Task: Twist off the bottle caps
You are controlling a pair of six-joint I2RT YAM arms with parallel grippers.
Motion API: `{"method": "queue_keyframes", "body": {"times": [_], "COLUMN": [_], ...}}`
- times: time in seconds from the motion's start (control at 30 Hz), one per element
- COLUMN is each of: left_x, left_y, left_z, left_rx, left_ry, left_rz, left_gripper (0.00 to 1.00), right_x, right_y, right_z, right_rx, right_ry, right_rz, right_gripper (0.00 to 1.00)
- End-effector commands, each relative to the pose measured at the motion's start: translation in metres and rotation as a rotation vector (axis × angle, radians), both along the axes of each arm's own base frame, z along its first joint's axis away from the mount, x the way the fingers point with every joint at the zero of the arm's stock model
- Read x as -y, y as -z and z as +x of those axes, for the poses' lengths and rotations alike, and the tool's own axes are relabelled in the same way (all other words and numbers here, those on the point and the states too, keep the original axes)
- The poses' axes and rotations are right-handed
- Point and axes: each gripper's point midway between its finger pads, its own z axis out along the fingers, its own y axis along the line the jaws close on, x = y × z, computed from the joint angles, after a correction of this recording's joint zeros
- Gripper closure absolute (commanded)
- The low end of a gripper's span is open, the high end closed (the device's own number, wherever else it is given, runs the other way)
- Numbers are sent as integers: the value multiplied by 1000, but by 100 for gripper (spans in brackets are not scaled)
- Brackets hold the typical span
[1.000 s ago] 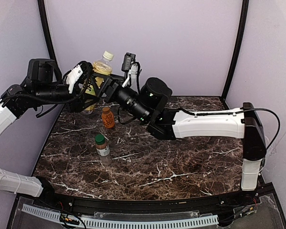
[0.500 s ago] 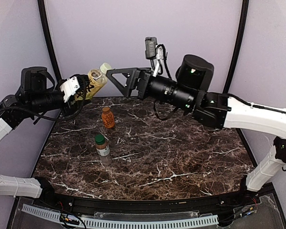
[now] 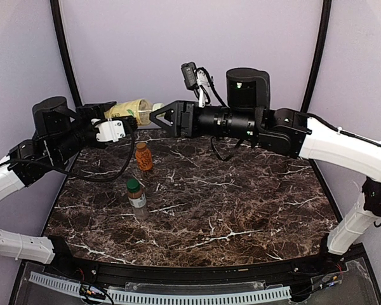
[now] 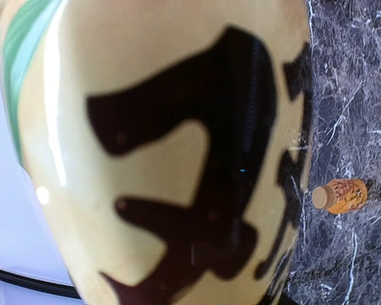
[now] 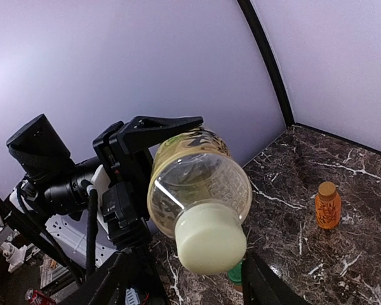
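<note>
I see left pincer (image 3: 114,117) clamped on tea bottle (image 3: 130,109), bottle lying sideways, cream cap (image 5: 209,238) pointing at right pincer (image 3: 155,116). Right pincer jaws apart, cap between fingertips, contact unclear. Orange bottle (image 3: 143,156), clear bottle (image 3: 137,194) upright on table (image 3: 241,203), below both pincers, both capped.

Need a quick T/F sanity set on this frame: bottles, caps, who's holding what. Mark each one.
1. The left gripper holds the tea bottle off the table, roughly horizontal. True.
2. The tea bottle's cream cap is already off. False: it sits on the neck, pointing at the right gripper.
3. The orange bottle lies on its side. False: it stands upright on the table, capped.
4. The clear bottle has a green cap and stands nearer the arm bases than the orange bottle. True.
5. The right gripper holds the orange bottle. False: it is up by the cream cap.
</note>
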Motion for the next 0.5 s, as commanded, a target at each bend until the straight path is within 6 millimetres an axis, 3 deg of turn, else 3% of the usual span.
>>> {"method": "queue_keyframes", "body": {"times": [0.0,0.3,0.47], "left_x": [-8,-2,-1], "left_y": [-8,-3,3], "left_z": [4,3,0], "left_rx": [106,115,115], "left_ry": [-65,-48,-31], "left_rz": [80,104,125], "left_gripper": [62,62,62], "right_x": [5,3,5], "right_y": [-4,10,8], "right_z": [1,10,15], "right_rx": [-37,-90,-90], "right_ry": [-23,-31,-34], "right_rz": [48,60,90], "right_gripper": [42,54,50]}}
